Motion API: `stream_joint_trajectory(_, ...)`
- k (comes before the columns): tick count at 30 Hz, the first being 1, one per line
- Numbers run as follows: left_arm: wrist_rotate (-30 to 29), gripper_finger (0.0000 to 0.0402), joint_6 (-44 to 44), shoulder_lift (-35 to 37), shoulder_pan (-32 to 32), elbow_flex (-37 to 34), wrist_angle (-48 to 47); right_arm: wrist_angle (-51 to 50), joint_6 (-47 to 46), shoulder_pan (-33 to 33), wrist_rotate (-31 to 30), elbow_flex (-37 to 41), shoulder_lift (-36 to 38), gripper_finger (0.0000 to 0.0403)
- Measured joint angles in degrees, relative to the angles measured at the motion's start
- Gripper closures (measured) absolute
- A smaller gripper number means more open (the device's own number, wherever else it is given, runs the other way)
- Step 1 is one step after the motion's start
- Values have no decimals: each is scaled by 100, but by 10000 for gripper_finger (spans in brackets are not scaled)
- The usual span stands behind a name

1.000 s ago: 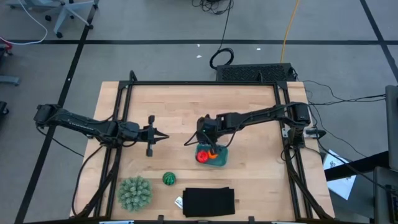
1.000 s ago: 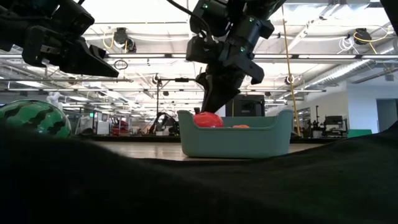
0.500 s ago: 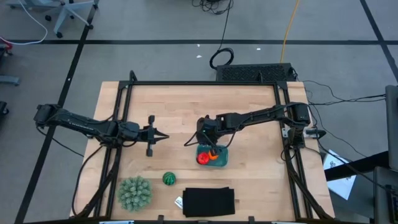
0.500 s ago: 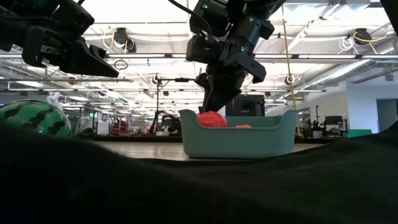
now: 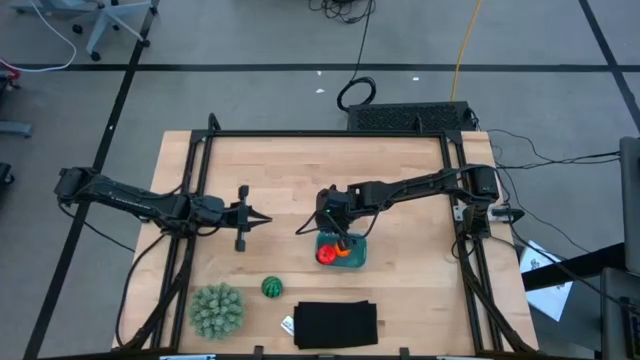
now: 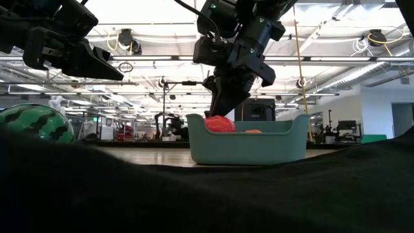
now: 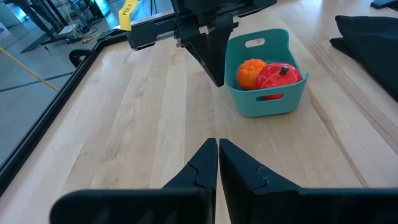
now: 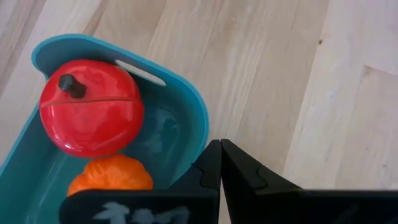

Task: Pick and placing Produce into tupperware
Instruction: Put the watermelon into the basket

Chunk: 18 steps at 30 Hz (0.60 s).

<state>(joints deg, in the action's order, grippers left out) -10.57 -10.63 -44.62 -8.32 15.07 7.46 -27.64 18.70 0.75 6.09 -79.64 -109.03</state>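
Teal tupperware (image 7: 267, 102), glossy red fruit (image 8: 90, 107), orange ball (image 7: 250, 73)

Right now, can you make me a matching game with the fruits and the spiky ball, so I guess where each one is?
Things:
1. red fruit
2. orange ball
3. striped green ball
4. spiky ball

Places:
A. on the table, beside the spiky ball
B. in the teal tub, by the orange ball
C. near the table's front-left corner
D. in the teal tub, by the red fruit

Pairs: 1-B, 2-D, 3-A, 4-C
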Motion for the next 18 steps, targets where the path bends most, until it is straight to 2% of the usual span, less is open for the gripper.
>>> stream_joint_trajectory(5, -2, 380, -1, 0, -2, 0, 1, -25, -145, 0, -307, 2, 213, 403)
stream_joint_trajectory(18, -115, 380, -83, 2, 0, 0, 7, -686, -310, -134, -305, 2, 712, 403)
